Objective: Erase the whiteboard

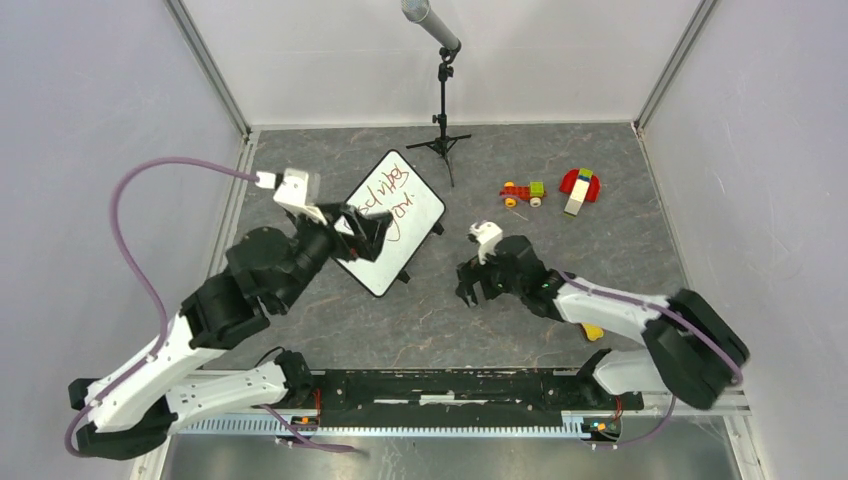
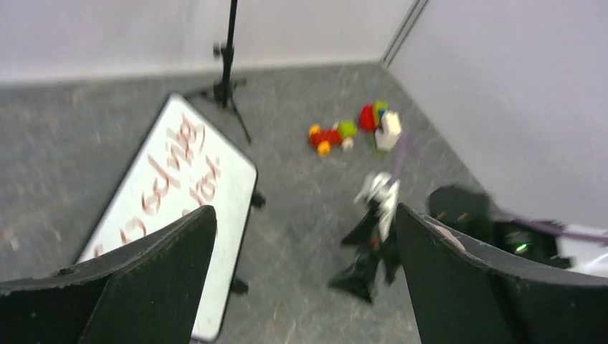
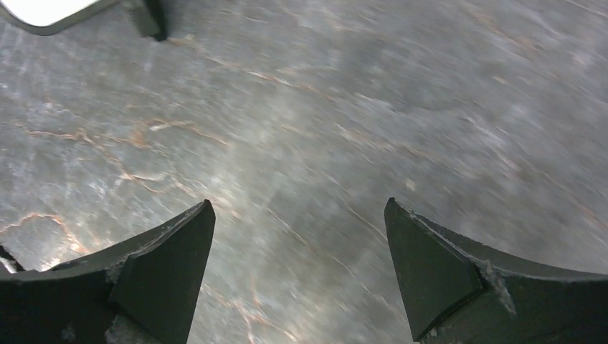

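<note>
The whiteboard (image 1: 405,205) lies tilted on the grey table, left of centre, with red handwriting on its far half. It also shows in the left wrist view (image 2: 168,179), and one corner shows in the right wrist view (image 3: 43,8). My left gripper (image 1: 378,232) is open and empty, hovering over the board's left part; in its own view (image 2: 305,211) the jaws stand wide apart. My right gripper (image 1: 474,293) is open and empty, just right of the board's near corner and pointed down at bare table (image 3: 299,204).
A microphone on a black tripod stand (image 1: 445,95) stands behind the board. A small toy car (image 1: 523,192) and a red, white and green block toy (image 1: 580,187) lie at the back right. A yellow object (image 1: 592,332) shows under the right arm. Walls enclose the table.
</note>
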### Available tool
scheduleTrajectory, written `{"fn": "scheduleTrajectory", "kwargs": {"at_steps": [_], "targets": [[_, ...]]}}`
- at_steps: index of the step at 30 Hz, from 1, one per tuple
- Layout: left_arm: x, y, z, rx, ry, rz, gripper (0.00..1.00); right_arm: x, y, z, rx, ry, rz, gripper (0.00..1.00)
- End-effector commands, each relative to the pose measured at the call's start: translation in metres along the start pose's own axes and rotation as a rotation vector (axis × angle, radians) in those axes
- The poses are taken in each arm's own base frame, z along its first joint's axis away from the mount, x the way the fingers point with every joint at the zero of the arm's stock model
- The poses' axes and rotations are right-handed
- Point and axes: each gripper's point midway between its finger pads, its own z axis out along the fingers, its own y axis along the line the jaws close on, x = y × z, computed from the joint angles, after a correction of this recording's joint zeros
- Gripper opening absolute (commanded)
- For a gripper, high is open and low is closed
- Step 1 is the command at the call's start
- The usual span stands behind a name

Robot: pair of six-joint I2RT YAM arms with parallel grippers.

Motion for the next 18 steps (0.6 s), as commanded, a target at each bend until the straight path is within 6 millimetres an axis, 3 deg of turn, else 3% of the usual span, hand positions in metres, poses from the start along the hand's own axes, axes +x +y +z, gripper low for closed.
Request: {"fn": "scheduleTrajectory", "kwargs": {"at_steps": [1,4,7,11,18], "targets": [[-0.075,-0.031,0.002,0.093,-0.137,0.189,1.00,-0.047,0.044,0.031,-0.092,-0.087,-0.069,0.93],[-0.103,-0.053,0.008,0.148,-0.197,0.219,1.00,-0.049,0.065,0.055,-0.106,-0.051,-0.101,0.84],[-0.110,-0.055,0.020,0.125,-0.237,0.293,1.00,-0.047,0.088,0.079,-0.122,-0.017,-0.170,0.80],[-0.093,-0.034,0.034,0.043,-0.213,0.366,1.00,-0.052,0.102,0.099,-0.082,-0.020,-0.245,0.76],[-0.087,0.005,0.023,-0.088,-0.292,0.472,1.00,-0.055,0.110,0.118,-0.087,-0.068,-0.245,0.63]]}}
